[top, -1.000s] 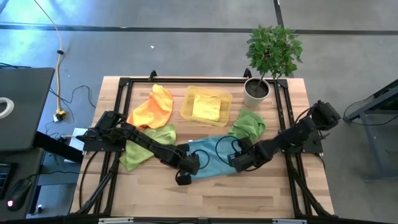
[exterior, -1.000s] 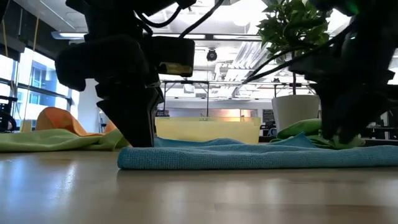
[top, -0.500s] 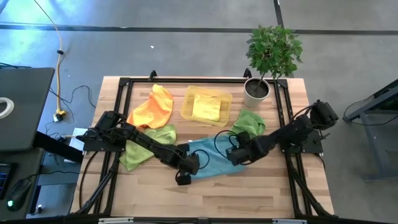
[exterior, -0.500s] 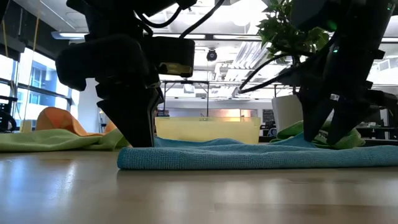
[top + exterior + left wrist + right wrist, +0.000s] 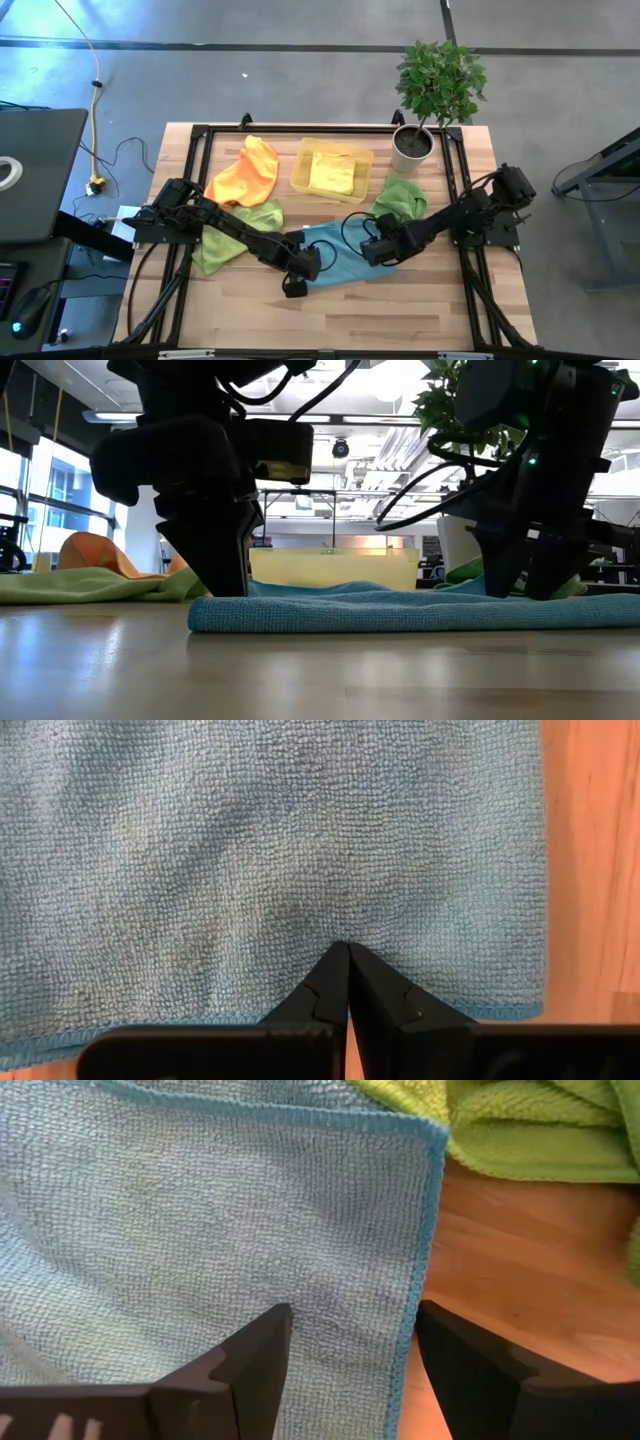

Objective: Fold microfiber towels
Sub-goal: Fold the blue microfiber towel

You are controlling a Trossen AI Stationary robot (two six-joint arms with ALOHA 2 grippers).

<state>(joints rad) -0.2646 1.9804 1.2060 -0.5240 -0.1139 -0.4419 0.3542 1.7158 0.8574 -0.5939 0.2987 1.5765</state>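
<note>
A teal blue towel lies flat at the table's middle. My left gripper is shut, with its tips down on the towel near its left edge. My right gripper is open and low at the towel's right edge. One of its fingers is over the cloth and the other over bare wood. A light green towel lies bunched just beyond the teal one. Another green towel and an orange towel lie at the left. A yellow towel rests in the tray. My left gripper presses its shut fingertips down on the teal towel a little in from its left hem, coming from above and slanting from the table's left. The cloth lies flat on the wood under them. My right gripper straddles the towel's right hem; I cannot tell whether it touches.
A potted plant stands at the far right corner. Black frame rails run along the table's sides. Bare wood lies along the near edge. A laptop sits beyond the table's left side.
My right gripper has moved down and toward the table's left, onto the teal towel's right edge, and its fingers have spread wider. The towel has not moved.
</note>
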